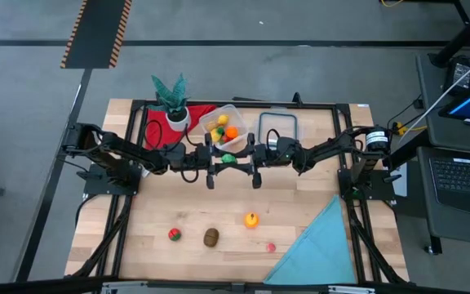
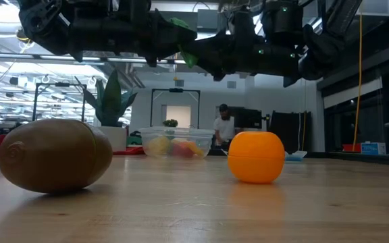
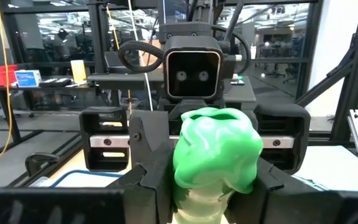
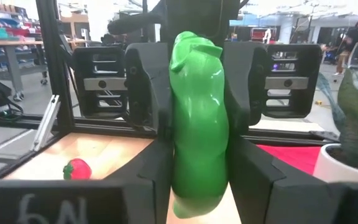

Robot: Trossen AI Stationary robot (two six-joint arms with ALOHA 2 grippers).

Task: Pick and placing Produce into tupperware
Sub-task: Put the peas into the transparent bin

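A green leafy toy vegetable [image 1: 228,158] hangs above the middle of the table between my two grippers, which face each other. My left gripper [image 1: 217,160] and my right gripper [image 1: 247,157] are both shut on it. The tupperware [image 1: 227,127] stands just behind them, its base on the table, with yellow and orange produce inside. More produce lies on the near part of the table: a red strawberry [image 1: 174,234], a brown kiwi [image 1: 211,237], an orange fruit [image 1: 251,219] and a pink piece [image 1: 270,247]. My left gripper pinches the green vegetable's lower body [image 3: 188,180] between its two fingers, one on either side. It comes in level from the table's left. The vegetable stands upright, leafy top up, clear of the table. My right gripper pinches the same vegetable by its two sides [image 4: 179,168], low on its body, between its two fingers [image 4: 148,180]. It comes in level from the table's right. The left gripper's fingers [image 4: 146,81] flank the vegetable just beyond.
A clear lid [image 1: 278,127] lies right of the tupperware. A potted plant [image 1: 172,102] stands on a red cloth [image 1: 160,129] at the far left. A blue cloth [image 1: 321,245] covers the near right corner. A black frame [image 1: 333,106] runs round the table.
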